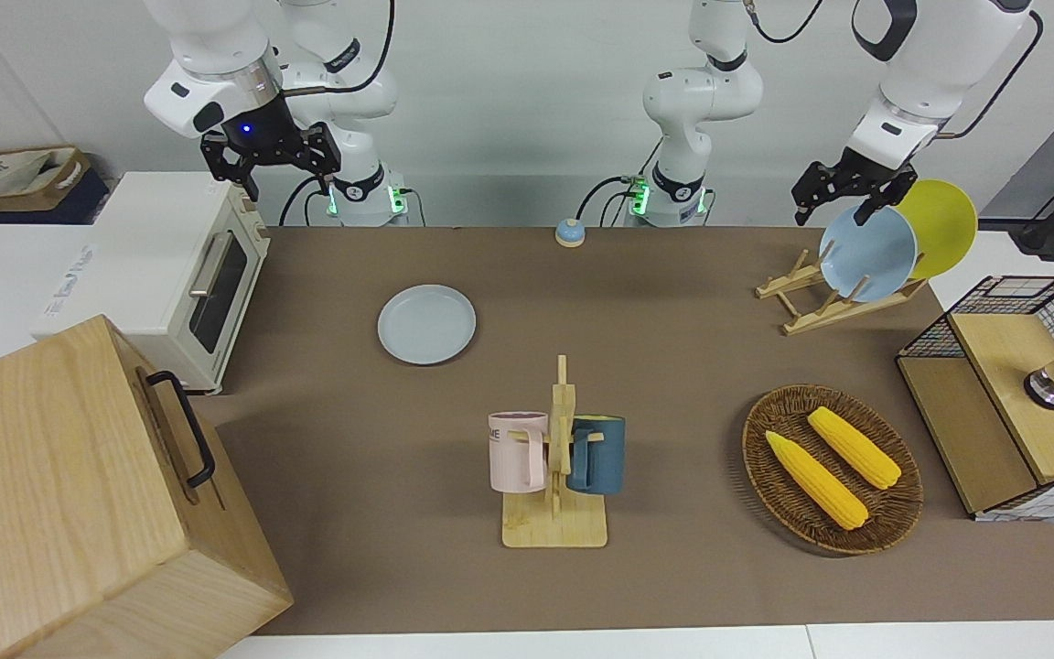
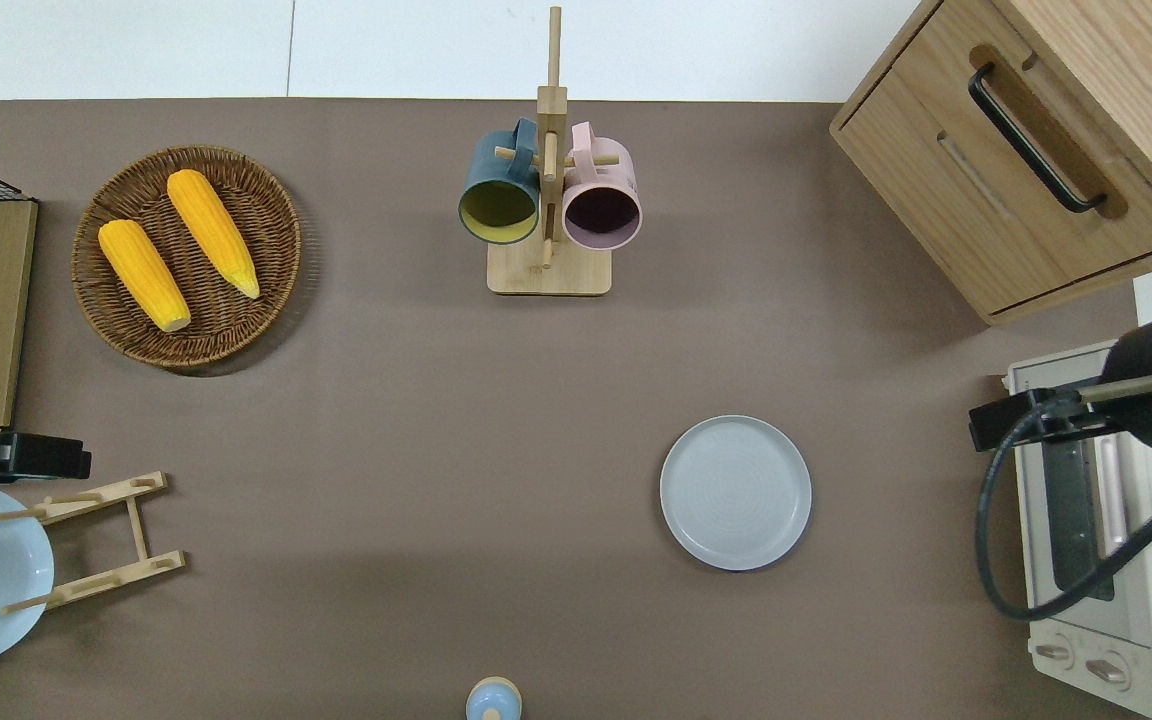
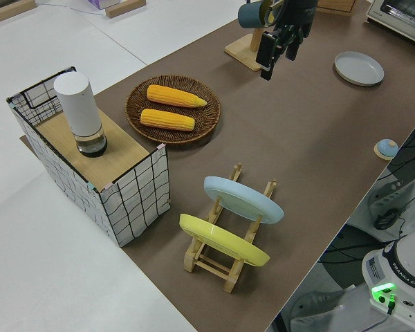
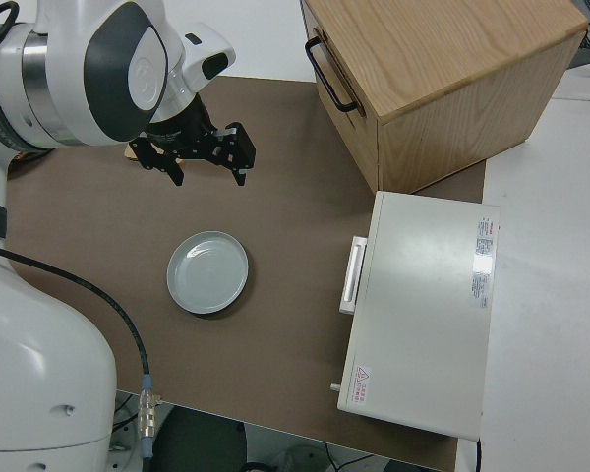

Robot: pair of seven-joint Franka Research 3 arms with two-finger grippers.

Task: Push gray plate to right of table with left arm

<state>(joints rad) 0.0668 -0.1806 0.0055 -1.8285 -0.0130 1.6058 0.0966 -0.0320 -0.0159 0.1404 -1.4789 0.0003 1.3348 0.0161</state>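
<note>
Gray plate (image 2: 735,493) is seen lying flat on the brown tabletop (image 2: 416,400), round and shallow, pale gray with a faint blue tint, a raised rim and faint rings across its bare face. Nothing is touching it.

The left gripper (image 1: 843,195) is held up in the air with its fingers spread apart and nothing between them, over the wooden dish rack (image 1: 811,297) at the left arm's end of the tabletop, well above the light-blue plate (image 1: 870,254) racked there with a yellow plate (image 1: 943,224). The gray plate is found well apart from it, toward the right arm's end, near the toaster oven (image 2: 1101,540) and nearer to the robots than the mug stand (image 2: 548,200). The right arm is parked, its gripper (image 1: 273,163) open and empty.
</note>
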